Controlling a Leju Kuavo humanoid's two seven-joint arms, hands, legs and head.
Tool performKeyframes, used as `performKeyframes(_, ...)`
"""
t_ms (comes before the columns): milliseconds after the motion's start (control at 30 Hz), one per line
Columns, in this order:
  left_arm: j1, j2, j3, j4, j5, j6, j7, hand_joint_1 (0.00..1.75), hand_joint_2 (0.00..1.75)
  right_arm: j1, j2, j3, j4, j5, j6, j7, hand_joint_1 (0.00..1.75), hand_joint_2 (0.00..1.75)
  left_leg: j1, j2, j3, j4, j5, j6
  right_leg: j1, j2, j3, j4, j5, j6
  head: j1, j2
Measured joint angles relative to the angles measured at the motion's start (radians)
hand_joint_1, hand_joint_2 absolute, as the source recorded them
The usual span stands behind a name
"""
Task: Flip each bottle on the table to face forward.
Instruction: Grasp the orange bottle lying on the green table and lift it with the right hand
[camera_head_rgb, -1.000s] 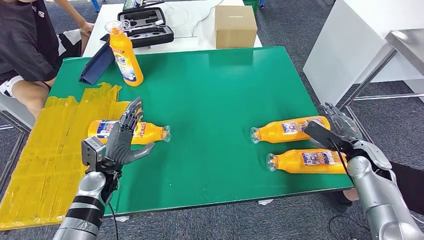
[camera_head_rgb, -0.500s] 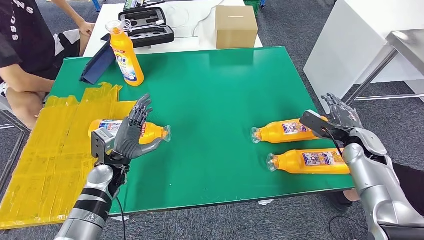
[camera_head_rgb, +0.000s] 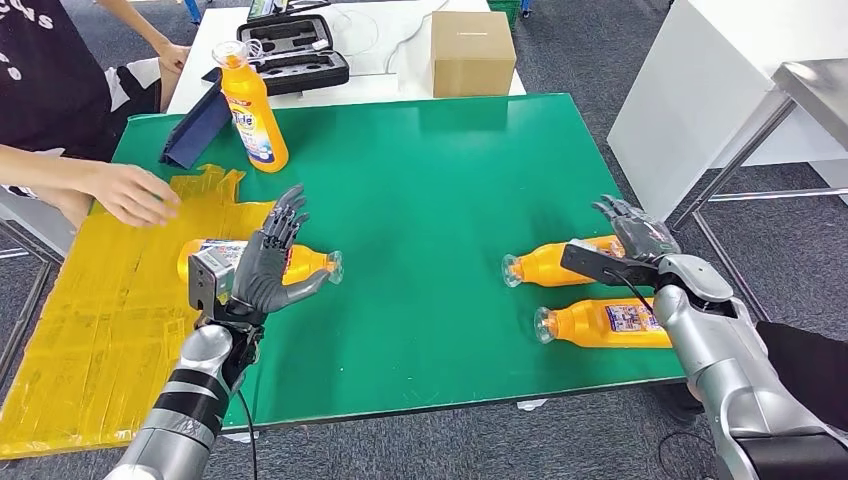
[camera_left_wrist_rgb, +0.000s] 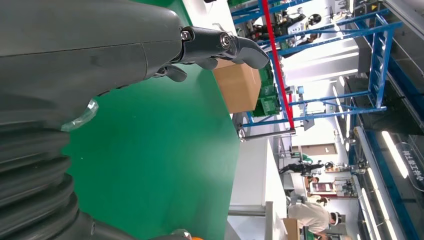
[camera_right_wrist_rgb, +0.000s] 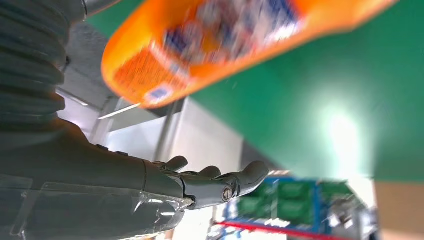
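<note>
3 glossy orange bottles (camera_head_rgb: 600, 322) lie on green table (camera_head_rgb: 430, 190).

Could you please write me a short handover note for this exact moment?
Left hand: open, raised just in front of the lying bottle on the yellow tape.
Right hand: open, over the base of the farther right bottle; nearer right bottle lies beside it.
Done: one bottle stands upright at the back.
Left: three lying bottles.
Note: a person's hand reaches over the tape.
</note>
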Motion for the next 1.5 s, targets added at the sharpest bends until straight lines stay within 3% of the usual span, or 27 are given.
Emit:
performKeyframes(433, -0.016, 0.001, 0.001, 0.044, 0.025, -0.038, -0.01, 0.0, 1.75, -0.013, -0.038, 0.089, 0.038, -0.01, 0.099, -0.058, 0.0, 1.75, 0.0, 0.0, 0.0, 0.0, 0.0, 0.0, 0.0, 0.0, 0.0, 0.0, 0.0, 0.0, 0.0, 0.0)
performKeyframes(733, -0.027, 0.001, 0.001, 0.084, 0.038, -0.062, -0.022, 0.0, 1.75, -0.057, -0.072, 0.155, 0.089, -0.019, 0.14, -0.05, 0.0, 1.75, 0.0, 0.0, 0.0, 0.0, 0.0, 0.0, 0.0, 0.0, 0.0, 0.0, 0.0, 0.0, 0.0, 0.0)
performKeyframes(967, -0.028, 0.001, 0.0, 0.097, 0.046, -0.063, -0.019, 0.0, 1.75, -0.089, -0.068, 0.208, 0.157, 0.025, 0.119, 0.062, 0.0, 1.75, 0.0, 0.0, 0.0, 0.0, 0.0, 0.0, 0.0, 0.0, 0.0, 0.0, 0.0, 0.0, 0.0, 0.0)
performKeyframes(1200, -0.029, -0.008, 0.0, 0.109, 0.041, -0.035, -0.01, 0.0, 1.75, -0.117, -0.022, 0.27, 0.244, 0.088, 0.075, 0.195, 0.0, 1.75, 0.0, 0.0, 0.0, 0.0, 0.0, 0.0, 0.0, 0.0, 0.0, 0.0, 0.0, 0.0, 0.0, 0.0)
performKeyframes(1500, -0.028, -0.014, 0.0, 0.119, 0.04, -0.035, -0.007, 0.0, 1.75, -0.127, 0.016, 0.293, 0.296, 0.118, 0.043, 0.247, 0.0, 1.75, 0.0, 0.0, 0.0, 0.0, 0.0, 0.0, 0.0, 0.0, 0.0, 0.0, 0.0, 0.0, 0.0, 0.0)
